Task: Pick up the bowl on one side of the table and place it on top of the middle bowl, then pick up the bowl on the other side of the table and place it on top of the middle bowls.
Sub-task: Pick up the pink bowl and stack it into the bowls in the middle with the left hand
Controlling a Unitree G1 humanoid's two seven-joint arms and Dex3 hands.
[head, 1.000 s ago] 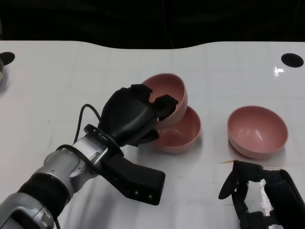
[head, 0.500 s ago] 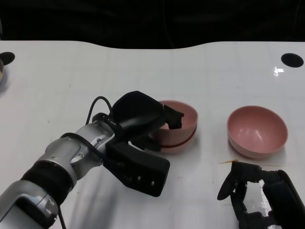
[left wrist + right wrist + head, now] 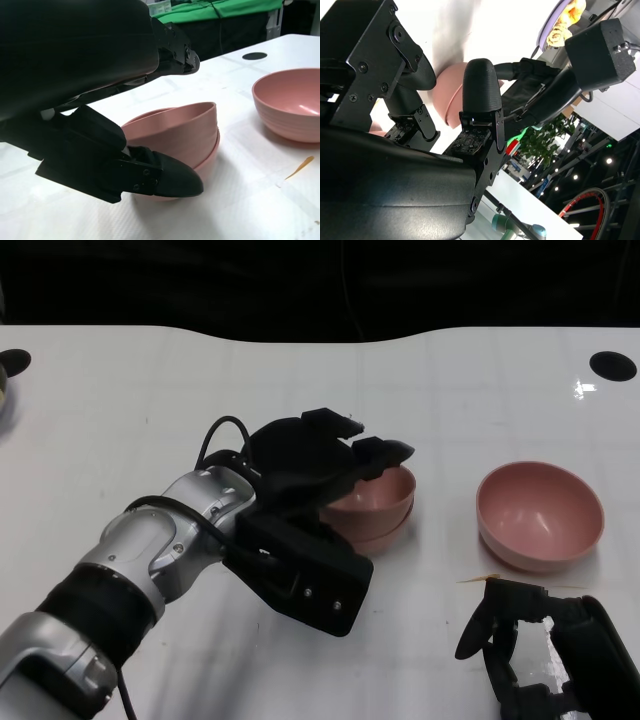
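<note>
Your left hand [image 3: 320, 455] hangs released over the stacked bowls [image 3: 375, 508], fingers [image 3: 172, 47] spread above the rim and the thumb low beside the stack's wall, holding nothing. The upper bowl sits nested in the middle one at the centre of the surface [image 3: 150, 390]. The remaining pink bowl [image 3: 540, 515] stands well apart to the right. Your right hand [image 3: 545, 655] rests near it, fingers closed, empty. A small orange sliver [image 3: 478, 579] lies between them.
</note>
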